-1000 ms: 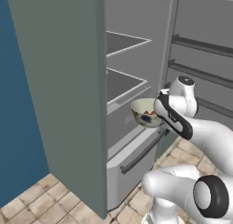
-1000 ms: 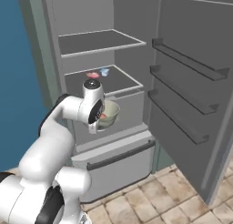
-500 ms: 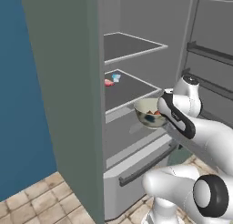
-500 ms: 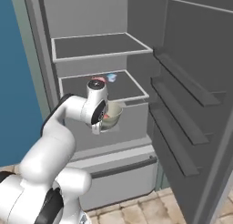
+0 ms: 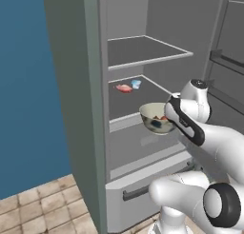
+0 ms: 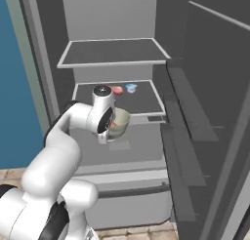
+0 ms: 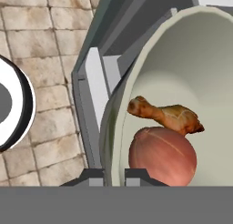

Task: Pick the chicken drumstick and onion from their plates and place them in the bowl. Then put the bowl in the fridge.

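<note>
- The end effector [image 7: 113, 176] is clenched on the near rim of the bowl [image 5: 155, 117], one fingertip on each side of the wall, seen in the hand view.
- The bowl hangs in the air in front of the open fridge [image 5: 90, 76], just before the edge of its middle shelf [image 6: 141, 100].
- Inside the bowl, the chicken drumstick [image 7: 166, 114] lies touching the top of the onion [image 7: 161, 155].
- A small red item [image 5: 124, 88] and a small pale blue item [image 5: 136, 84] sit near each other at the back of that shelf.
</note>
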